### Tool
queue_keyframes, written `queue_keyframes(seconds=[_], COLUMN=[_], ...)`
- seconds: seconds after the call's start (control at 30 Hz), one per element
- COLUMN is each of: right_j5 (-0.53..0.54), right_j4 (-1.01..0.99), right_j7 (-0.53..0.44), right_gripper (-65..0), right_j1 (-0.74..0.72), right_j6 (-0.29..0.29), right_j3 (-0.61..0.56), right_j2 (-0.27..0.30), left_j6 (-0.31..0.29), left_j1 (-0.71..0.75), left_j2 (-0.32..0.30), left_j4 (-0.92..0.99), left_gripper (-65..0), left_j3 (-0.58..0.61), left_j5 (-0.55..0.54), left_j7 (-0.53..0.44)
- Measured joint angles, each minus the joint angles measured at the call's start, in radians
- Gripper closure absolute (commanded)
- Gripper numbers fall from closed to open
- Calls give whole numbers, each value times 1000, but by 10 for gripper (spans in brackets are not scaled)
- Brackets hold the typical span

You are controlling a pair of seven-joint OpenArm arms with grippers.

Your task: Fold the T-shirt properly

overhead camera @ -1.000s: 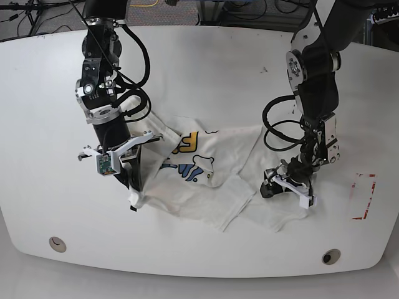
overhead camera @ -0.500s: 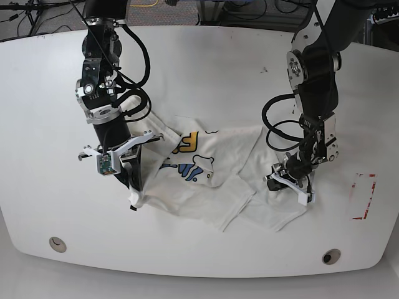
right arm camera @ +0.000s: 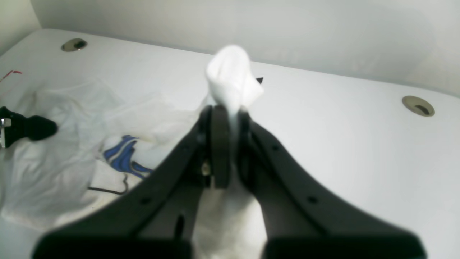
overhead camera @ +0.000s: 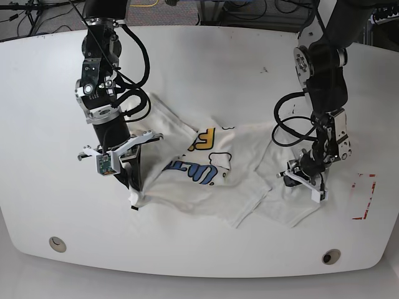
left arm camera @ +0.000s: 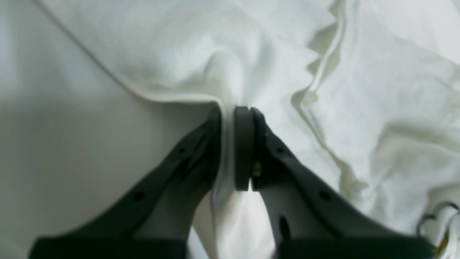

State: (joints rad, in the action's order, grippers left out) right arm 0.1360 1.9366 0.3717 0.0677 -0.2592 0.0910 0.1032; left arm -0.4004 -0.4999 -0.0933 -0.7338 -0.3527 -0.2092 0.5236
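**Both grippers pinch the shirt on the white table**

The T-shirt (overhead camera: pixel 206 180) lies crumpled in the middle of the white table (overhead camera: pixel 206 68). From the base view you can see the whole shirt at once. Its picture side faces up, with a yellow letter, blue letters and a white cloud with a black edge. The cloth is bunched and wrinkled, and one flap sticks out toward the near edge of the table.

The left gripper (overhead camera: pixel 303 182) sits on the shirt's edge, on the side near the red marks (overhead camera: pixel 365 198) on the table. In the base view it is too small to tell how its jaws stand. The left wrist view is much closer. There the left gripper (left arm camera: pixel 230 144) has its two dark jaws almost together, with a thin fold of white cloth squeezed between them. The cloth hem curves away from the jaws, and bare table shows beside it. Only a tiny bit of the print shows, in the bottom corner.

The right gripper (overhead camera: pixel 132 187) is at the other side of the shirt. In the base view the cloth hides most of its tips. The right wrist view shows the right gripper (right arm camera: pixel 226 144) closed tight on a bunch of white cloth that pokes up past the tips. Behind it lies the rest of the shirt with blue print, and two round holes (right arm camera: pixel 418 105) in the table
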Motion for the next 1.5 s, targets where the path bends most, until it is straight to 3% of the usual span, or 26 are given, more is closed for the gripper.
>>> queue_keyframes(seconds=[0.53, 0.93, 1.5], right_j5=[0, 0, 0], right_j4=[0, 1, 1], right_j7=[7, 8, 11], right_gripper=[0, -2, -3], right_j1=[0, -7, -73], right_j6=[0, 0, 1], right_j3=[1, 0, -6], right_j2=[2, 4, 6], left_j6=[-5, -14, -43], left_j1=[75, 187, 153], left_j2=[-44, -56, -67], left_j4=[-243, -477, -579], left_gripper=[-12, -9, -9], left_j3=[39, -6, -90], left_j5=[-6, 2, -9], left_j7=[34, 137, 230])
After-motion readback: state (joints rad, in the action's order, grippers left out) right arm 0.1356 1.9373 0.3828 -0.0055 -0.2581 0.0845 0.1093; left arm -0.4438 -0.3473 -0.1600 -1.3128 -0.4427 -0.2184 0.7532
